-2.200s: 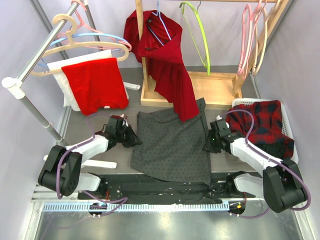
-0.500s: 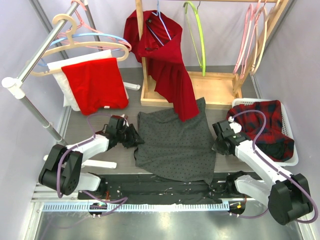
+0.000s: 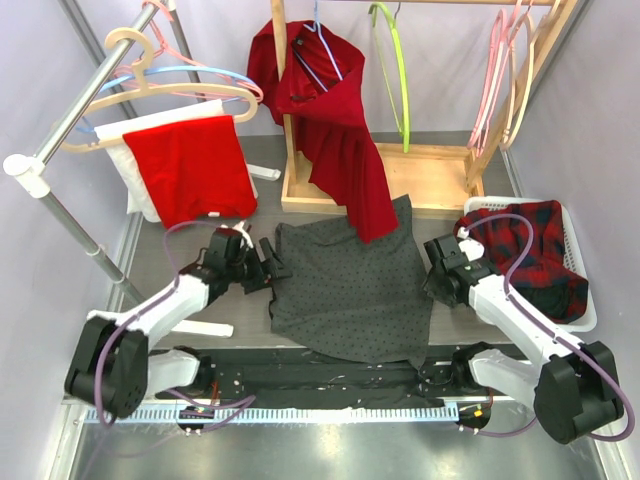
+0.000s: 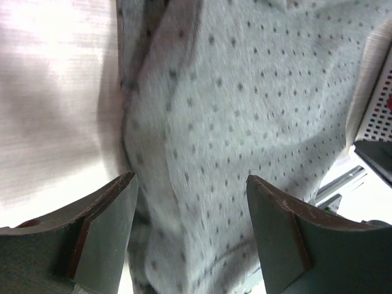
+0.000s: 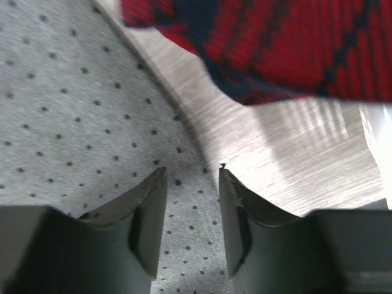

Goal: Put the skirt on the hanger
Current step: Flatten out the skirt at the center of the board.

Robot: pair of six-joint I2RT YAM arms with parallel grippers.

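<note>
The grey dotted fabric skirt (image 3: 350,290) lies spread flat on the grey table (image 3: 160,250) between the two arms. Its near hem is draped over the dark strip (image 3: 250,362) at the table's front edge. Its far edge is partly hidden under the hanging tail of a dark red garment (image 3: 340,150) slung over a wooden rack (image 3: 430,180).

The left claw (image 3: 272,270) sits at the skirt's left edge, fingers spread wide with nothing between them. Its wrist view is blurred and shows cloth and bare table below. The right claw (image 3: 432,282) is at the skirt's right edge, fingers a narrow gap apart above the hem, not pinching it.

A lime-green plastic hanger (image 3: 398,80) hangs at the rack, its hook cut off at the top of the overhead view. A red plaid cloth (image 3: 530,250) fills a white basket (image 3: 580,318); its edge is blurred in the right wrist view.
</note>
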